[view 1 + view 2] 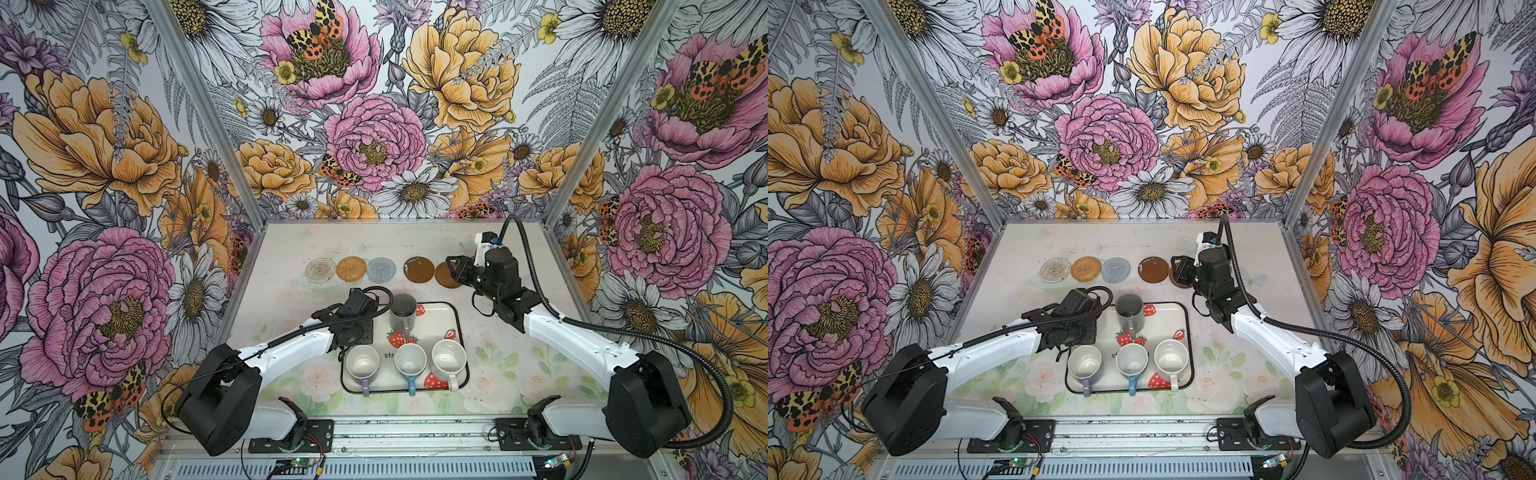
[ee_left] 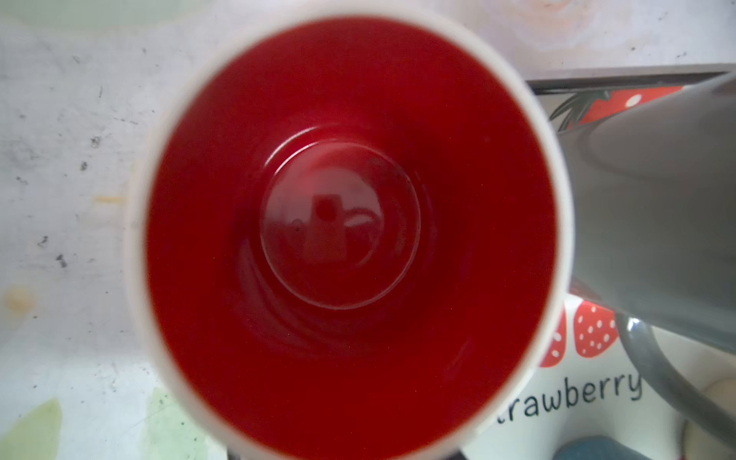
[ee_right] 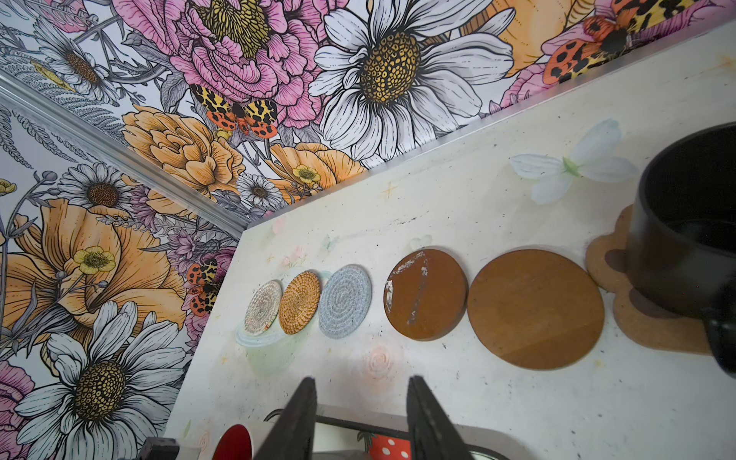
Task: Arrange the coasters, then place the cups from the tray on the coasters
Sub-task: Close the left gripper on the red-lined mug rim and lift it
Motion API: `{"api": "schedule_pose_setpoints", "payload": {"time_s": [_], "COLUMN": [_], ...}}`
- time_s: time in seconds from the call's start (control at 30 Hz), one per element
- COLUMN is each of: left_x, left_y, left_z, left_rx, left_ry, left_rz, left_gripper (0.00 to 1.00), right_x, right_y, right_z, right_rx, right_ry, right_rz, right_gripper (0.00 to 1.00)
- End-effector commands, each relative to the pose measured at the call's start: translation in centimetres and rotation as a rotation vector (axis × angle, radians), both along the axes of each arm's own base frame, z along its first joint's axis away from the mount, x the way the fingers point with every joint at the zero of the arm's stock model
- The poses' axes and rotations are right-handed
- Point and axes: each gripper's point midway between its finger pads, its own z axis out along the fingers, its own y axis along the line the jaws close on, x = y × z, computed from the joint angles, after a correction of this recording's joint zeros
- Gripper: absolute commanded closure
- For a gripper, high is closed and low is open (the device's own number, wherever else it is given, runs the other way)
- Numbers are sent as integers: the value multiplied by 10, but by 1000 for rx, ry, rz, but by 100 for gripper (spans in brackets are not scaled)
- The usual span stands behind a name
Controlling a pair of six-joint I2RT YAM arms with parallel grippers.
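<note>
One pale desk (image 1: 291, 245), printed with faint flowers, carries everything. On its near middle lies the cream strawberry tray (image 1: 437, 318) with a thin black rim.

Two arms reach in from the near corners. The left gripper (image 1: 350, 332) points steeply down at the tray's far left corner, directly over the white mug with the red inside (image 2: 350, 239). The left wrist view looks right into that mug but shows no fingers, so I cannot tell whether the mug is grasped or whether it rests on the tray. The right gripper (image 3: 360, 418) hangs above the far right part of the desk, released and empty, its jaws apart.

Four more mugs stand upright on the tray. The grey mug (image 1: 403, 311) is in the far row, just beside the red-lined one. The near row holds the lilac-handled mug (image 1: 363, 362), the blue-handled mug (image 1: 410, 360) and the speckled white mug (image 1: 449, 359), handles toward the near edge. The black mug (image 3: 685, 239) stands on the paw-shaped coaster (image 3: 637, 322).

Five other coasters form a row across the far desk. The clear beaded coaster (image 1: 321, 269), tan woven coaster (image 1: 351, 269) and grey woven coaster (image 1: 381, 269) sit close together. After a gap come the scuffed brown disc (image 1: 419, 268) and the plain brown disc (image 1: 442, 278), which the right gripper partly hides in both top views.
</note>
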Motion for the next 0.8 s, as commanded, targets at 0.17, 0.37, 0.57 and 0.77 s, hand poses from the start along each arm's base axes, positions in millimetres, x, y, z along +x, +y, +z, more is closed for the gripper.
{"api": "schedule_pose_setpoints", "payload": {"time_s": [0.17, 0.37, 0.57, 0.77], "left_x": [9, 13, 15, 19], "left_y": [-1, -1, 1, 3], "left_z": [1, 9, 19, 39], "left_rx": [-1, -3, 8, 11], "left_ry": [-18, -43, -68, -128], "left_rz": [-9, -6, -1, 15], "left_gripper": [83, 100, 100, 100], "right_x": [6, 7, 7, 7], "right_y": [2, 2, 3, 3], "right_z": [16, 16, 15, 14], "right_rx": [7, 6, 5, 4], "right_ry": [-43, -41, -39, -38], "right_rz": [10, 7, 10, 12], "right_gripper": [60, 60, 60, 61]}}
